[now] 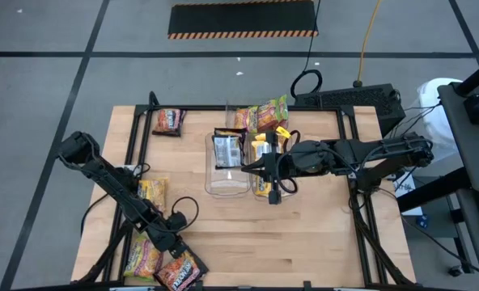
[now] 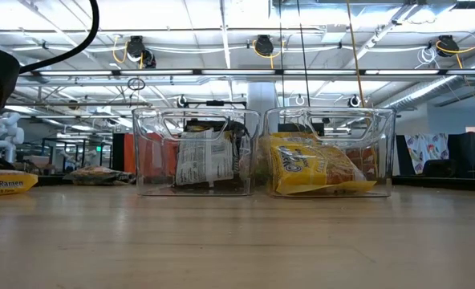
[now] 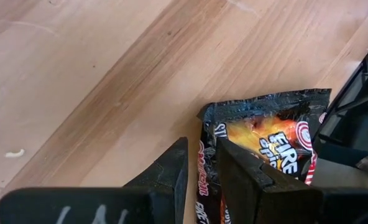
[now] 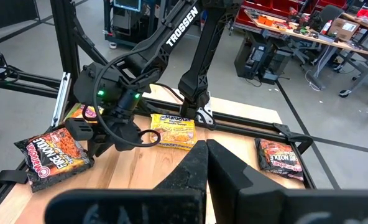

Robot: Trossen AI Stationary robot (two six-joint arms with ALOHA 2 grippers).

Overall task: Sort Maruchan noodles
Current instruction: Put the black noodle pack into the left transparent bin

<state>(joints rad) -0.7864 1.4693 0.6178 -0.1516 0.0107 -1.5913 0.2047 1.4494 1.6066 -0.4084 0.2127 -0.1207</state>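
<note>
Your left gripper (image 1: 177, 255) reaches low to the tabletop's (image 1: 320, 242) near left corner, fingers open over a dark noodle packet (image 3: 277, 140). Your right gripper (image 1: 246, 169), clenched empty, hovers over two clear bins (image 2: 196, 152) mid-table.

Grey floor (image 1: 45, 32), striped mat (image 1: 242, 18)

Two clear plastic bins (image 1: 226, 184) side by side mid-table, wooden table (image 1: 320, 234), striped floor mat (image 1: 242, 19)
</note>
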